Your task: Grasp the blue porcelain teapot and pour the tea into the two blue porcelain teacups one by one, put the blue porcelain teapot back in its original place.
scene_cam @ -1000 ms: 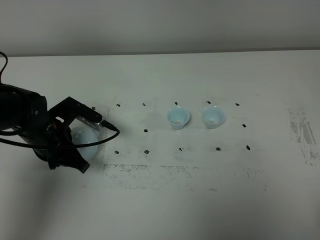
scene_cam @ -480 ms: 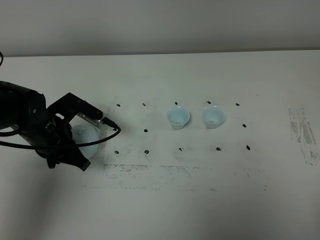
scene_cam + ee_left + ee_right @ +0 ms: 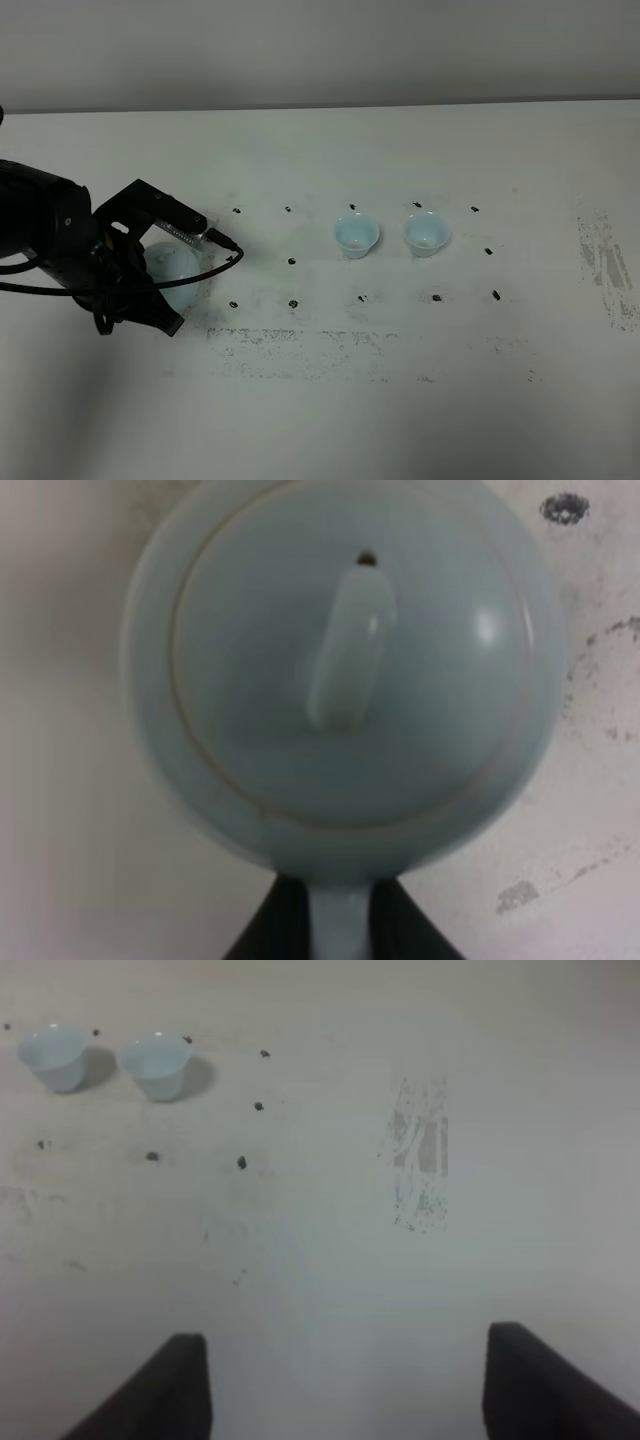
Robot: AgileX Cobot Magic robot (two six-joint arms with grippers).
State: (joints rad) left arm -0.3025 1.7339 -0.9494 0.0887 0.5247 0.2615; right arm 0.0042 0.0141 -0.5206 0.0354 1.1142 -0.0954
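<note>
The blue porcelain teapot (image 3: 178,266) stands at the table's left, mostly covered by my left gripper (image 3: 140,285). In the left wrist view the teapot's lid (image 3: 350,660) with its knob fills the picture. The loop handle (image 3: 339,928) sits between the two dark fingers (image 3: 268,932), which are closed on it. The spout is hidden. The two blue porcelain teacups (image 3: 356,235) (image 3: 426,233) stand side by side at mid-table, well right of the teapot. They also show in the right wrist view (image 3: 55,1055) (image 3: 157,1063). My right gripper (image 3: 350,1385) is open and empty over bare table.
Small black marks dot the white table (image 3: 320,400) around the cups and teapot. A scuffed grey patch (image 3: 600,265) lies at the right side. The table's far edge meets a pale wall.
My left gripper and the teapot have shifted slightly up and to the right in the exterior view. The cups have not moved.
</note>
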